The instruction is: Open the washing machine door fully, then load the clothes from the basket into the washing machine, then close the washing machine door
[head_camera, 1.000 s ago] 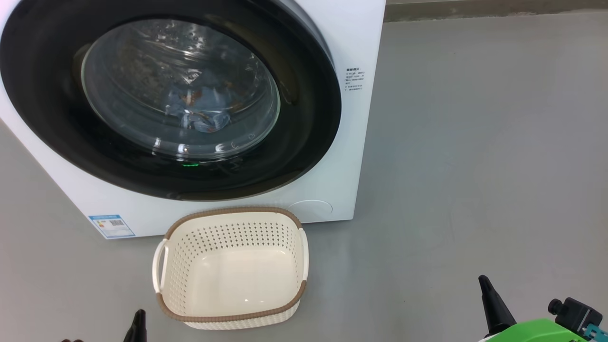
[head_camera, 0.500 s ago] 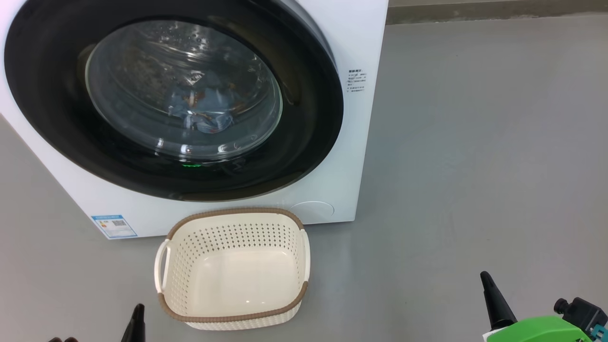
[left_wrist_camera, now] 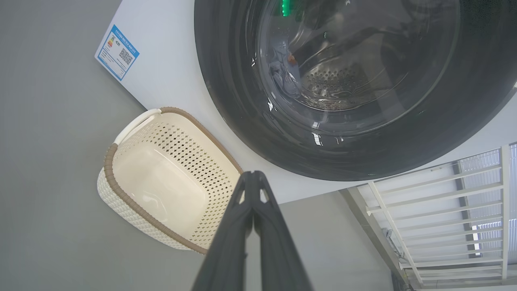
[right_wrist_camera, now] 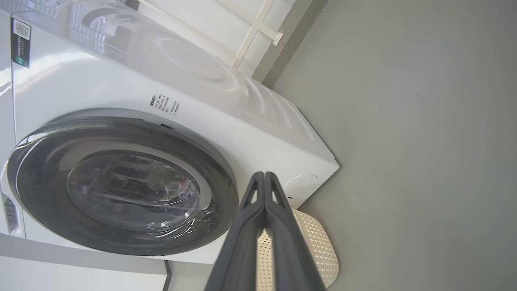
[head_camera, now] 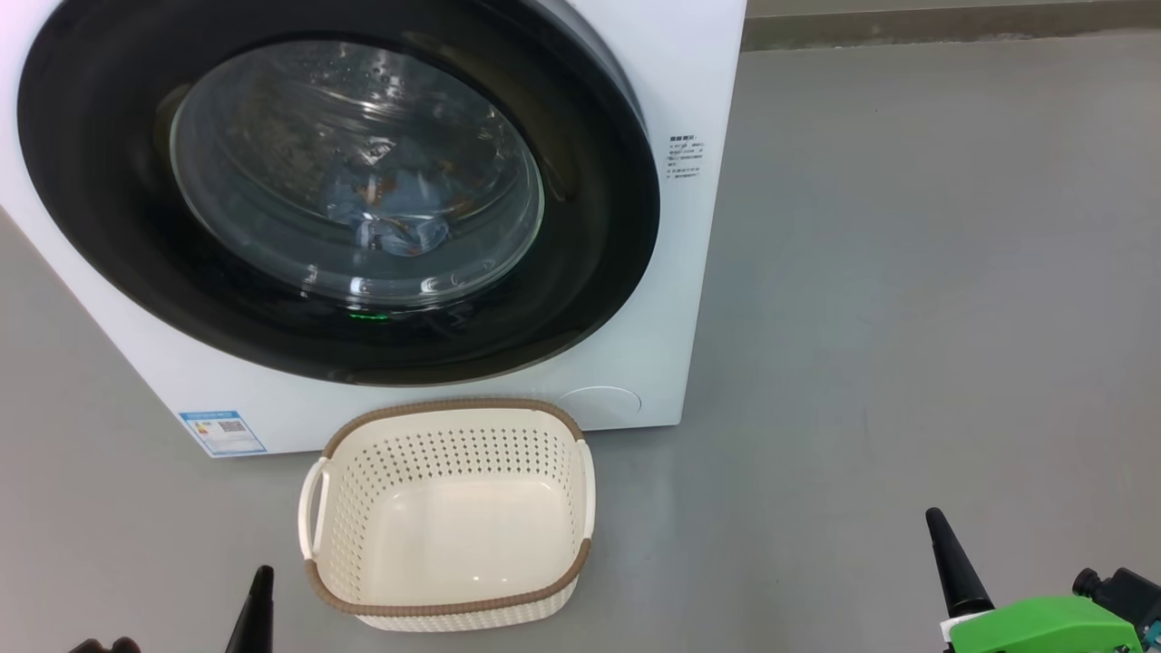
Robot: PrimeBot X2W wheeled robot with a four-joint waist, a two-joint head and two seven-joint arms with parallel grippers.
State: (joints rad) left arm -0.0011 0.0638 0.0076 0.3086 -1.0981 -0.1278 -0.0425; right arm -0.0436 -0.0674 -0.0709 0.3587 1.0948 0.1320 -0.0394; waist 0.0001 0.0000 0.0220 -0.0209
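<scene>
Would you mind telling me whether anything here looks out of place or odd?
Nothing stands out. The washing machine door looks shut, the clothes lie inside behind its glass, and the basket sits upright and empty on the floor before it.

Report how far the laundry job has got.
Looks done: the clothes lie inside the washing machine, the basket is empty, and the washing machine door looks closed. In hand: nothing; the left gripper and right gripper are shut and empty. Nothing appears left.
</scene>
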